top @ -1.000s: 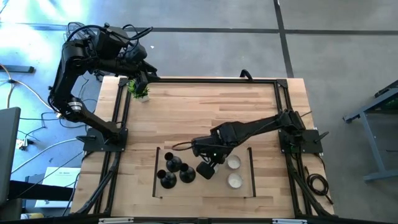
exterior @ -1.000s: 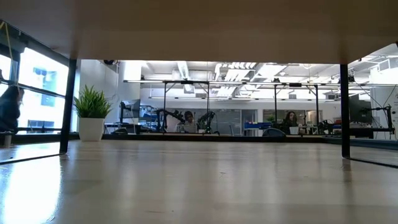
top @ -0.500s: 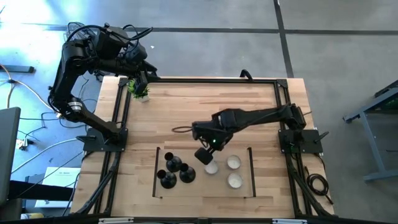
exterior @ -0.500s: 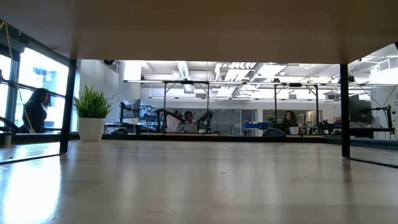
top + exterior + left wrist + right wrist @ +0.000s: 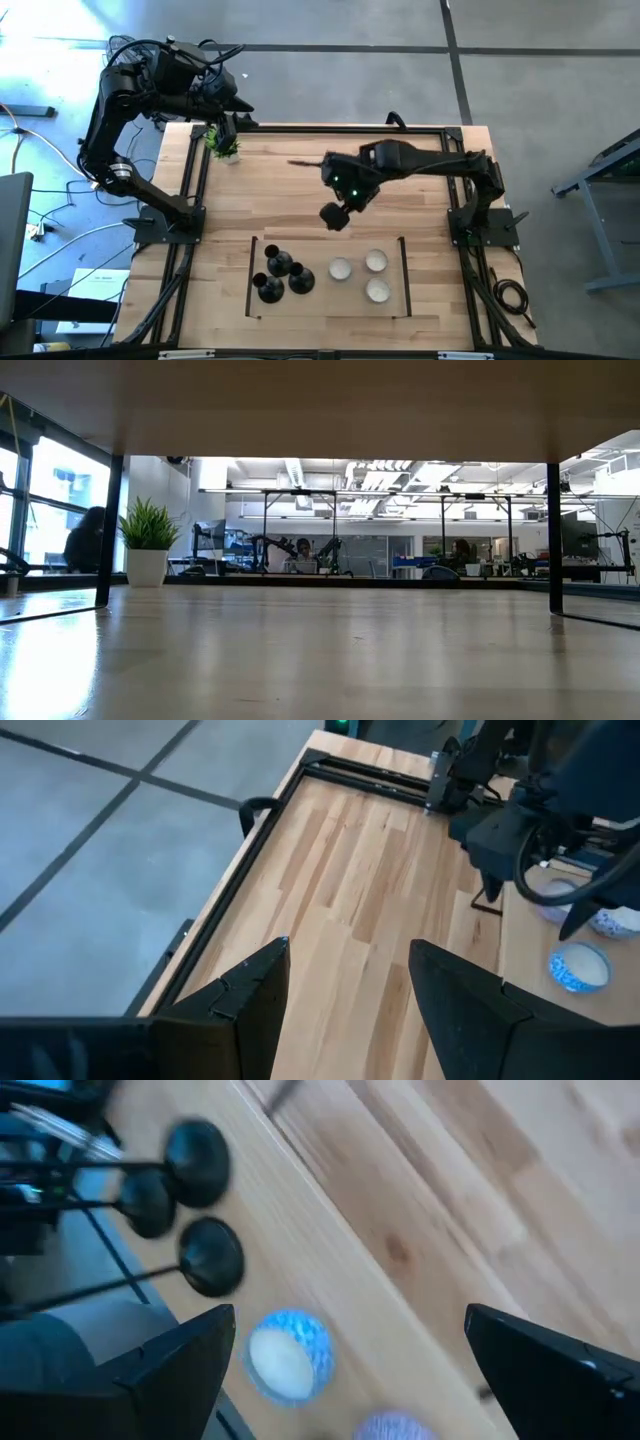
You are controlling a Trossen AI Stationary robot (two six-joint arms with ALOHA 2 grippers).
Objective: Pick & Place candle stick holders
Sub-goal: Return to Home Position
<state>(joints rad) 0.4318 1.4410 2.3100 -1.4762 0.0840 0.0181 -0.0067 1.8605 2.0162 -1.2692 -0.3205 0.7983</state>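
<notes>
- Shelf (image 5: 251, 280): sits at the near edge of the surface (image 5: 300, 185), with a dark rail at each side. Spans the top of the low view (image 5: 320, 400) as a brown board on thin black posts.
- Candle stick holders (image 5: 280, 263): stand upright on the left part of the shelf, three black ones in a tight cluster. Show in the right wrist view (image 5: 210, 1257) as round domed bases with thin stems.
- Candles (image 5: 375, 262): rest on the right part of the shelf, three round pale ones, apart from each other and beside the holders. Show a blue pattern on the side in the right wrist view (image 5: 288, 1355).
- Right end effector (image 5: 335, 215): hovers over the middle of the surface, beyond the shelf and apart from everything on it. Spreads its fingers wide in its own wrist view (image 5: 350, 1315), with nothing between them.
- Potted plant (image 5: 222, 146): stands at the far left corner of the surface, green above a white pot in the low view (image 5: 147, 540).
- Left end effector (image 5: 228, 125): hangs at that same far left corner, just beside the plant. Keeps a clear gap between its fingers (image 5: 348, 945), gripping nothing, and faces across the bare wood.
- Person (image 5: 85, 540): appears as a dark figure in the room beyond the surface, left of the plant in the low view.
</notes>
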